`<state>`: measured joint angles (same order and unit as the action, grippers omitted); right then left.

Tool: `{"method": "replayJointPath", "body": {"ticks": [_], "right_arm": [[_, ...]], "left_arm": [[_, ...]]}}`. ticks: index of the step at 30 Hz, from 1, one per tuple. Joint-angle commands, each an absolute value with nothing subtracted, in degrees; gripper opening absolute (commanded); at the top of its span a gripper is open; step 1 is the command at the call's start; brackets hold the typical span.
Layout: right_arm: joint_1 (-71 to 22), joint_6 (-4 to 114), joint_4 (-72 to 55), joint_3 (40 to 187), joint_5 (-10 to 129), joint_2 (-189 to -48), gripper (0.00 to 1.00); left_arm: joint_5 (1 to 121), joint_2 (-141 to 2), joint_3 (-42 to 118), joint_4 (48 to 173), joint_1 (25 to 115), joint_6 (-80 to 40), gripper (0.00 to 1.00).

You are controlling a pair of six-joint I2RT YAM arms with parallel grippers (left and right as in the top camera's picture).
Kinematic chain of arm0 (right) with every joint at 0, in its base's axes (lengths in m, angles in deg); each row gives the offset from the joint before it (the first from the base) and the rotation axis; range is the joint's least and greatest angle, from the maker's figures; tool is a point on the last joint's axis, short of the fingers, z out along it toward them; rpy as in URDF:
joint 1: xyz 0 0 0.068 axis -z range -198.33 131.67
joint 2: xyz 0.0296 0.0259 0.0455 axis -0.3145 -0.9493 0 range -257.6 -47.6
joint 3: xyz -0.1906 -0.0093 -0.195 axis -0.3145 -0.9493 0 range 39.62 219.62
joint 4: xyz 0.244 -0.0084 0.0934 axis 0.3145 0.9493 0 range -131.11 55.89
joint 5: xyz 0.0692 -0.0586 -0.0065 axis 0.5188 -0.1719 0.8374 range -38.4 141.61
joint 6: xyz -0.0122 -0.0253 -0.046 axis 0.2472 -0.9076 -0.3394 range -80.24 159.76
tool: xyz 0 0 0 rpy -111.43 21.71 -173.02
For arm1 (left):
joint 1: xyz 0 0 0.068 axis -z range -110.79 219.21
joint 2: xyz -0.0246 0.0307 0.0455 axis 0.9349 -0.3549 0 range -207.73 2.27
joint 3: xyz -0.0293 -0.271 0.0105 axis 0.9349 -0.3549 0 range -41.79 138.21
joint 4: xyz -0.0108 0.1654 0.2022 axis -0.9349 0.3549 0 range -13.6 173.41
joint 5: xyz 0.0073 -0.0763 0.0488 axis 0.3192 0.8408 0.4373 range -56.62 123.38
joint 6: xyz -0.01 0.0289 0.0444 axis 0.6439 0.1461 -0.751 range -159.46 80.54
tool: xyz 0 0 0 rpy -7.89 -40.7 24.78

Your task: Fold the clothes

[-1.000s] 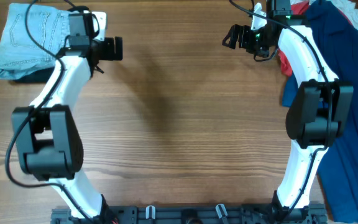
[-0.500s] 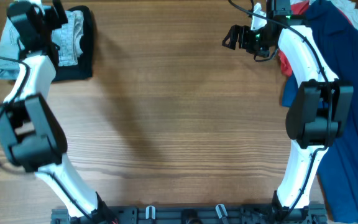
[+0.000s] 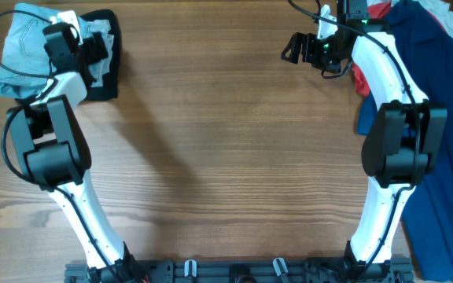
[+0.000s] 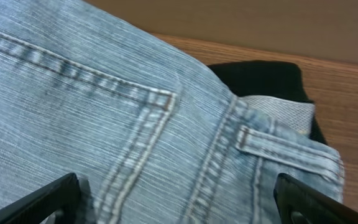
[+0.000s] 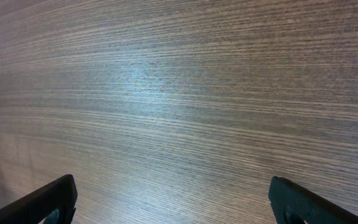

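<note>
The folded light-blue denim shorts lie at the table's far left corner, partly on a folded black garment. My left gripper is over the shorts, open, its fingertips spread above the denim with nothing between them. The black garment shows beyond the waistband. My right gripper is open and empty above bare wood at the far right. A pile of navy, red and white clothes lies along the right edge.
The right arm's base link stands against the navy cloth. The wooden table spans the middle. A black rail runs along the near edge.
My left arm moved from just right of the shorts to the far left corner and now sits over the denim shorts. The black garment became visible under them. The right arm has not moved.
</note>
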<state>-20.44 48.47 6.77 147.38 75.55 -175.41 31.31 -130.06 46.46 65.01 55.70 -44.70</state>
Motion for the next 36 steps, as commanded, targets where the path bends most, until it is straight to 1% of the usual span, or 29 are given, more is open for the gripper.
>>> {"method": "replayJointPath", "body": {"ticks": [1, 3, 6, 9, 12, 14, 15, 17, 20, 21, 22, 27, 30, 31, 34, 36], "right_arm": [[-20.7, 45.8, 4.3, 148.5, 74.9, -170.5, 1.0], [-20.7, 43.6, 2.4, 148.5, 72.4, -165.9, 1.0], [-20.7, 40.3, 1.6, 148.5, 69.9, -158.9, 1.0], [-20.7, 39.2, 1.9, 148.5, 69.1, -153.7, 1.0], [-20.7, 39.5, 2.5, 148.5, 69.1, -150.4, 1.0], [-20.7, 43.0, 2.9, 148.5, 69.2, -148.7, 1.0], [-20.7, 45.5, 2.9, 148.5, 69.4, -148.4, 1.0], [-20.7, 58.4, 2.8, 148.5, 71.7, -148.2, 1.0], [-20.7, 85.2, 2.9, 148.5, 72.6, -148.4, 1.0], [-20.7, 90.7, 3.4, 148.5, 71.1, -148.4, 1.0], [-20.5, 91.1, 3.9, 148.5, 65.7, -148.4, 1.0], [-17.8, 90.3, 9.7, 148.5, 65.9, -148.3, 1.0], [-16.7, 79.7, 15.3, 148.5, 65.9, -148.3, 1.0], [-16.7, 73.8, 16.3, 148.5, 65.5, -148.4, 1.0], [-16.8, 60.3, 15.6, 148.4, 65.5, -148.4, 1.0], [-17.0, 53.5, 11.9, 148.3, 66.6, -147.6, 1.0]], "left_arm": [[33.8, -120.8, 43.5, 69.0, 59.1, -45.3, 1.0], [33.8, -112.2, 43.5, 71.8, 59.8, -45.3, 1.0], [33.8, -103.1, 43.5, 76.0, 60.8, -45.3, 1.0], [33.8, -97.6, 43.5, 80.0, 61.6, -45.3, 1.0], [33.8, -95.4, 43.5, 80.7, 61.6, -45.4, 1.0], [33.8, -95.1, 43.5, 80.7, 61.6, -45.4, 1.0], [33.8, -95.1, 43.4, 80.9, 61.6, -45.4, 1.0], [33.8, -95.2, 43.4, 82.8, 61.6, -45.4, 1.0], [33.8, -95.2, 43.4, 86.0, 61.6, -45.4, 1.0], [33.8, -95.2, 43.4, 87.3, 61.6, -45.4, 1.0], [33.8, -95.2, 43.4, 88.9, 61.6, -45.4, 1.0], [33.8, -95.2, 43.4, 96.7, 61.6, -45.4, 1.0], [33.8, -95.2, 43.4, 100.6, 61.6, -45.4, 1.0], [33.8, -95.2, 43.4, 101.6, 61.6, -45.4, 1.0], [33.8, -95.2, 43.4, 103.5, 61.6, -45.4, 1.0], [33.8, -95.2, 43.4, 103.9, 61.6, -45.4, 1.0]]}}
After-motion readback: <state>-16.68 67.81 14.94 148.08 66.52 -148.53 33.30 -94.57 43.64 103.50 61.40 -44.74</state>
